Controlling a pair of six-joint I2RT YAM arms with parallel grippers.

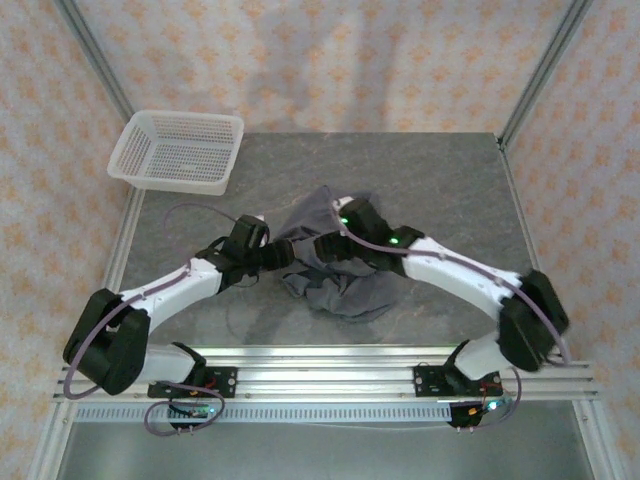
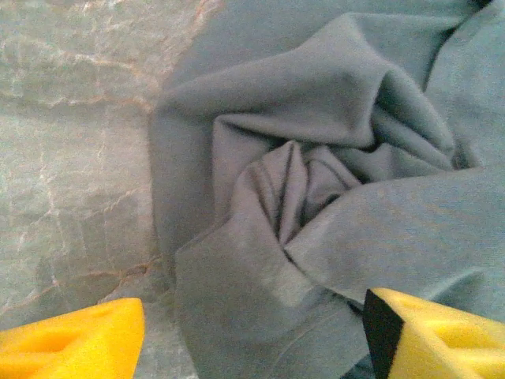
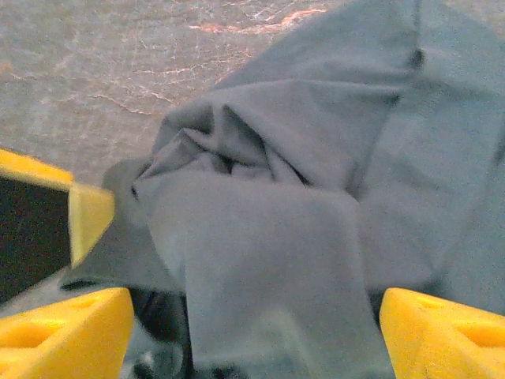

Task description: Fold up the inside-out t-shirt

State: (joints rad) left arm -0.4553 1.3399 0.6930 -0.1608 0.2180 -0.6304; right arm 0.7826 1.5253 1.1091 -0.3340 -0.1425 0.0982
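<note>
1. A silver aluminium rail (image 1: 320, 375) runs along the near edge of the grey marbled stone worktop (image 1: 440, 185), and both arm bases are bolted to it.
2. The left end effector (image 1: 287, 256) reaches in from the left edge side and meets the left flank of the cloth heap. In its wrist view its yellow fingertips (image 2: 71, 339) are spread wide. Folds of cloth lie in the gap between them, and nothing is pinched.
3. The right end effector (image 1: 330, 246) comes in from the right edge side and sits over the top of the heap. Its yellow fingertips (image 3: 442, 332) are also set wide apart. A flap of cloth lies loose between them, ungripped.
4. The dark slate-grey cloth t-shirt (image 1: 350, 292) lies crumpled in a wrinkled, twisted mound about the middle of the worktop, with both end effectors at it.
5. A white perforated plastic basket (image 1: 180, 150) stands at the far left corner, well apart from the shirt.
</note>
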